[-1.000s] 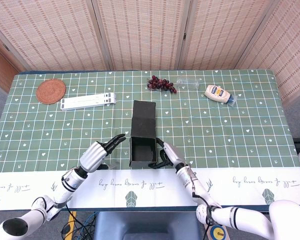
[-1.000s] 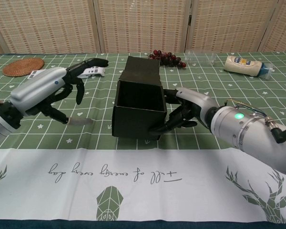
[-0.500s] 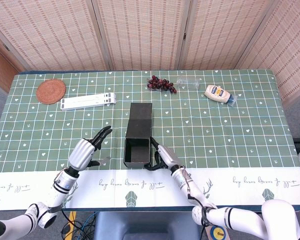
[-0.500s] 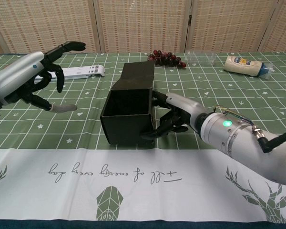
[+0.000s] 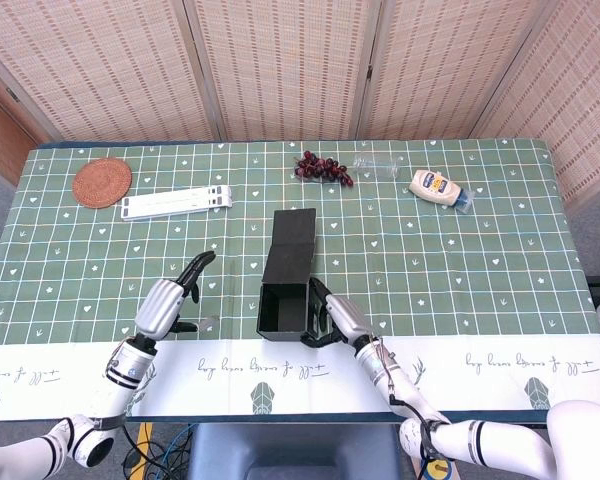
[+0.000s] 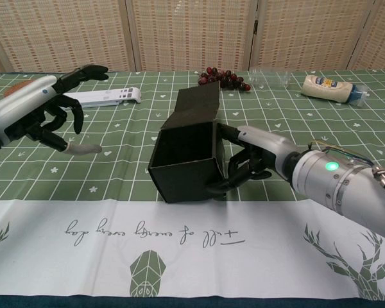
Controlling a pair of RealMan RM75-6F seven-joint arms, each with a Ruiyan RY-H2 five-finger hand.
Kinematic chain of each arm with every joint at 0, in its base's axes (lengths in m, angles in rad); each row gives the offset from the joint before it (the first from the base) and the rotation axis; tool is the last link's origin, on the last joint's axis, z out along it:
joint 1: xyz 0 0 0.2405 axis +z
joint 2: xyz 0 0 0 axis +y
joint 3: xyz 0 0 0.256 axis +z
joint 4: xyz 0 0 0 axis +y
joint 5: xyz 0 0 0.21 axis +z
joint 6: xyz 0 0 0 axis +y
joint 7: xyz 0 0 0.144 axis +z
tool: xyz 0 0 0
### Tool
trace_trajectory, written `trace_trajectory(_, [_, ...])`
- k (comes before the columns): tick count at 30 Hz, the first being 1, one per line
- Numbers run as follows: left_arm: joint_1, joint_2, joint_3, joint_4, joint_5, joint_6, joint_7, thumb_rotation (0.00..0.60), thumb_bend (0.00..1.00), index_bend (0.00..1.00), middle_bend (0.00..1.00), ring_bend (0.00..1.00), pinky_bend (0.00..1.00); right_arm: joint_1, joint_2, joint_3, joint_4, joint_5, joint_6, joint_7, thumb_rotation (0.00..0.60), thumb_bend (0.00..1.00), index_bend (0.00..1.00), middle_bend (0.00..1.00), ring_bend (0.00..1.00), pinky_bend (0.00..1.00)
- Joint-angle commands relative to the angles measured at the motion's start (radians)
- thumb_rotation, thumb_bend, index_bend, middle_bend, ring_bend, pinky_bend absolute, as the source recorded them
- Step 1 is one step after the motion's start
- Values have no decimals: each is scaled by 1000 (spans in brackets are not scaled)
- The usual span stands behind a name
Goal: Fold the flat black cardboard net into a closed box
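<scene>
The black cardboard box (image 5: pixel 288 262) (image 6: pixel 187 153) stands partly folded at the table's middle front, its open mouth facing me and a long flap (image 5: pixel 293 227) stretching away behind it. It sits slightly skewed. My right hand (image 5: pixel 335 318) (image 6: pixel 247 162) grips the box's right wall, fingers curled round its near right edge. Well to the left of the box, my left hand (image 5: pixel 166 303) (image 6: pixel 43 115) hovers with fingers spread and holds nothing.
Grapes (image 5: pixel 322 167), a clear plastic bottle (image 5: pixel 380 165) and a mayonnaise bottle (image 5: pixel 438 187) lie at the back. A white slatted strip (image 5: pixel 175 202) and a round woven coaster (image 5: pixel 101 182) lie back left. A white runner (image 6: pixel 179 237) covers the front edge.
The left hand drew away from the box to the left. The right hand swung the box left, then back right, and it now sits skewed.
</scene>
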Motion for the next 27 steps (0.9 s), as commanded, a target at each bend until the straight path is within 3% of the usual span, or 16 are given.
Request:
trace_trajectory(1, [4, 38, -16, -71, -42, -58, -12, 600, 161, 6, 86, 585, 905, 4, 16, -12, -13, 12, -7, -31, 600, 4, 0, 0, 620, 1000])
trace_trajectory(12, [13, 74, -37, -149, -69, -113, -1, 600, 151, 0, 60, 584, 905, -1, 73, -6, -72, 17, 17, -62, 600, 0, 0, 0, 599, 1000])
trace_trajectory(21, [4, 129, -26, -221, -90, -234, -135, 600, 144, 0, 3, 584, 905, -29, 204, -9, -211, 24, 37, -73, 600, 0, 0, 0, 599, 1000])
trace_trajectory(27, [0, 159, -19, -284, -113, -312, -214, 600, 143, 0, 0, 584, 905, -62, 284, 15, -303, -14, 53, 5, 600, 0, 0, 0, 599, 1000])
